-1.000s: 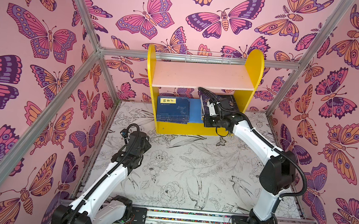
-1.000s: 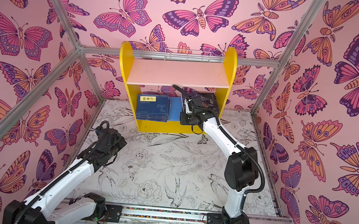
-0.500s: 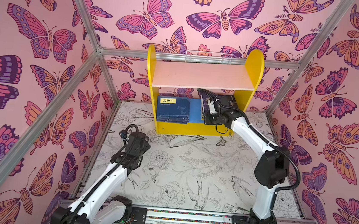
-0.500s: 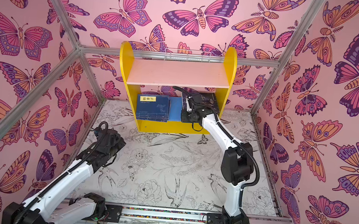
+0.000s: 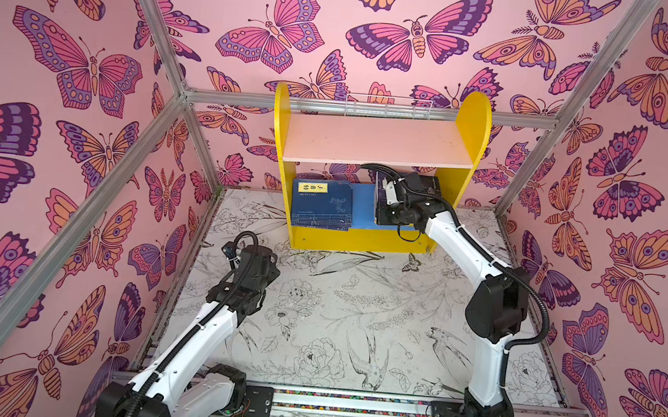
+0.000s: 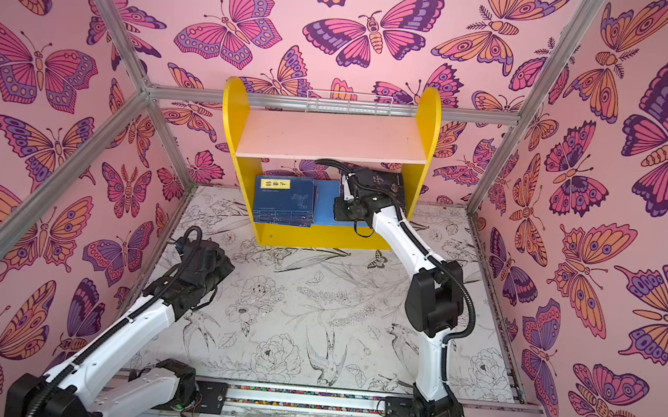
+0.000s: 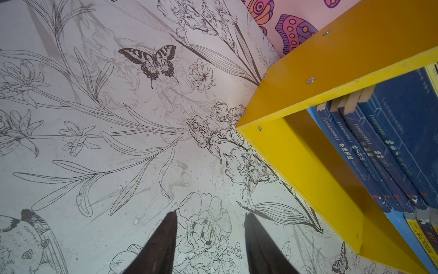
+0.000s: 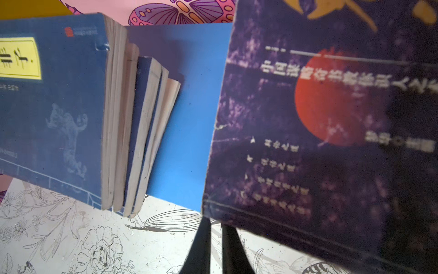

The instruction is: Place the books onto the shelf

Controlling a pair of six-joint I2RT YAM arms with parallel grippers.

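Observation:
The shelf (image 5: 354, 240) stands at the back, with yellow side panels, a bare pink upper board and a blue lower board (image 8: 189, 118). A stack of navy books (image 5: 322, 204) (image 6: 285, 198) (image 8: 59, 106) lies on the left of the lower board. A dark book (image 5: 430, 184) (image 8: 320, 142) with a red disc lies on the right. My right gripper (image 8: 214, 221) (image 5: 385, 200) is shut, its tips hidden at that book's near left corner, nothing visible between them. My left gripper (image 7: 211, 213) hangs open and holds nothing, over the floor near the shelf's left front corner (image 7: 244, 125).
A white wire rack (image 5: 388, 107) sits behind the shelf top, against the back rail. Butterfly-patterned walls close in both sides and the back. The floor (image 5: 354, 324) is a sheet printed with flowers and birds. Yellow and dark spines (image 7: 424, 237) show at the shelf's right.
The right arm's elbow has swung toward the shelf and its gripper has gone slightly deeper under the pink board. The left arm has stayed where it was.

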